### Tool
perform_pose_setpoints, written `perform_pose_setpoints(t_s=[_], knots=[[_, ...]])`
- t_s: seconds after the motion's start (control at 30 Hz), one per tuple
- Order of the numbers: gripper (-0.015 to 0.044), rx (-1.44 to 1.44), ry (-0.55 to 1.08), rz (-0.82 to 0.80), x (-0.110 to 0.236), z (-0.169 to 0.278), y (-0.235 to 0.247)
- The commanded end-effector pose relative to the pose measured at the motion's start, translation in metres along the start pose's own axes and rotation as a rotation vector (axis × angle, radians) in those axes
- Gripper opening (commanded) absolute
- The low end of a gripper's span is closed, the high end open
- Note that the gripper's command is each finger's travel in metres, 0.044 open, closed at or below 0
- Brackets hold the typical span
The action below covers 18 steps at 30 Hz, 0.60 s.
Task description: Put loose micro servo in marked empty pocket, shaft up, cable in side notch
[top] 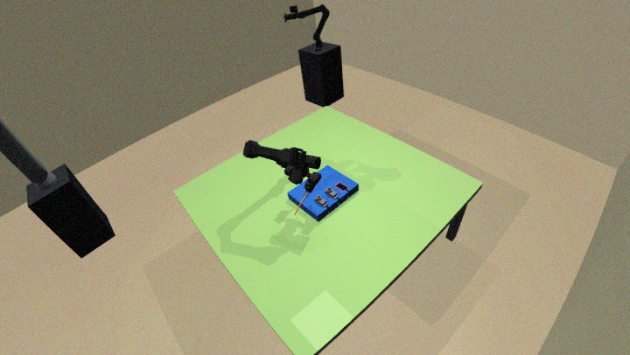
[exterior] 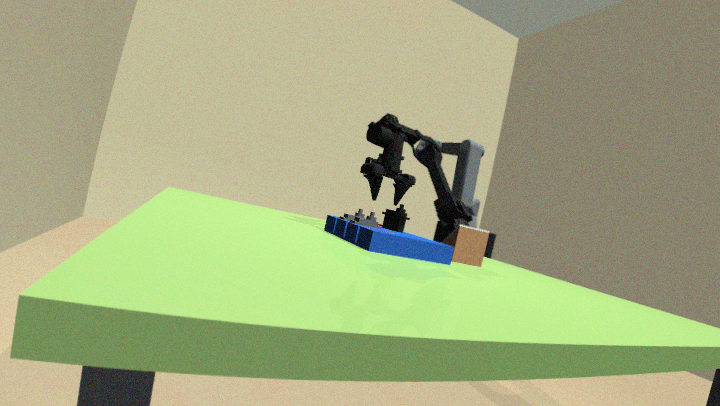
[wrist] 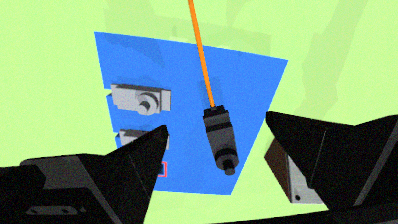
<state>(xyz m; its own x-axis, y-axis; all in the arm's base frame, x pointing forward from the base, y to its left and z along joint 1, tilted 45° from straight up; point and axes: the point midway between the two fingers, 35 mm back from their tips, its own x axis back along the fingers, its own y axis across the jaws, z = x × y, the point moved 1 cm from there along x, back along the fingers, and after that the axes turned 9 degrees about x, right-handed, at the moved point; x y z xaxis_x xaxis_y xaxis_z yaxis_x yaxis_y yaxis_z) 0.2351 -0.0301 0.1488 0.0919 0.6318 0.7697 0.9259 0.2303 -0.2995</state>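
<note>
Here I had the gripper (exterior: 388, 194) hanging open and empty above the loose servo (exterior: 394, 217).

From the top view, the servo (top: 312, 181) stood on the near-arm corner of the blue deck (top: 308, 204), its orange cable (top: 301, 204) trailing off the edge, well apart from the red-marked pocket (top: 340, 186). From the exterior view, the fingers (exterior: 403, 187) pointed down just over the servo, not touching. In the wrist view the servo (wrist: 221, 139) looked small, dark and upright, shaft on top, between the spread fingers. I judged that an off-centre descent could tip it, and that the cable (wrist: 201, 52) might drag and twist it during carrying.
</note>
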Motion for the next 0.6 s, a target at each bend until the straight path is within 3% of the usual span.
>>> perform_pose_setpoints(t_s=[0.0,0.2,0.57], knots=[[0.0440,0.094,-0.065,0.011,0.011,0.029,0.000],[0.0440,0.130,-0.095,0.011,0.015,0.039,0.000],[0.0440,0.130,-0.095,0.011,-0.011,0.037,-0.001]])
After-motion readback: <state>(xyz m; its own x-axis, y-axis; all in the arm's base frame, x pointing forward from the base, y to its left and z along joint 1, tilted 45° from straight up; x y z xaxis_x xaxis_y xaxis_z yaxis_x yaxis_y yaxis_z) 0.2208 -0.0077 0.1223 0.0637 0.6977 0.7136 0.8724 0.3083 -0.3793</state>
